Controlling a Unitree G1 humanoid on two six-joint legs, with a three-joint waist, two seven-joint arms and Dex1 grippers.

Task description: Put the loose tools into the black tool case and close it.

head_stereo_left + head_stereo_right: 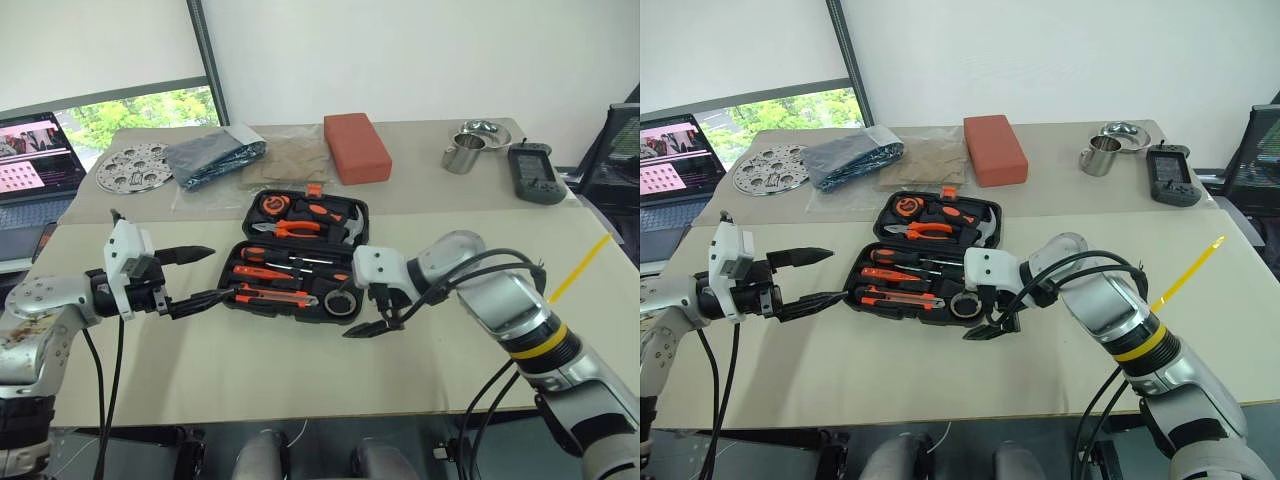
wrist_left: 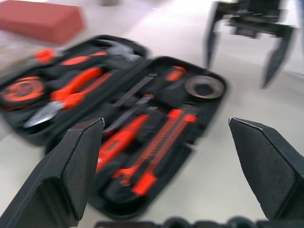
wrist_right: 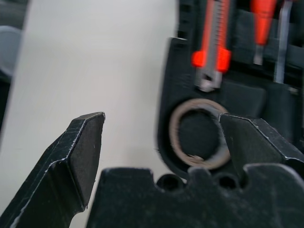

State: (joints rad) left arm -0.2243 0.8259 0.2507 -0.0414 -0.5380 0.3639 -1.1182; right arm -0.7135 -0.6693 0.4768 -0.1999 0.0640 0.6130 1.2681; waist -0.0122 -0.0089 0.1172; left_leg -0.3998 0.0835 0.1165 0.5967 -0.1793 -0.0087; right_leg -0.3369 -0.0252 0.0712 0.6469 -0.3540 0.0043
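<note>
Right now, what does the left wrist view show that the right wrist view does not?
The left wrist view alone has the red-orange block, the orange-handled pliers, the tape measure in the lid half, and the right gripper, open beyond the case. The right wrist view alone gives a close look at bare table beside the case. Both share the open black tool case, the utility knife and the grey ring roll in their slots.

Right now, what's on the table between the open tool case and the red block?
In the left eye view, bare table and the edge of a flat brown sheet lie between the black tool case and the red block.
</note>
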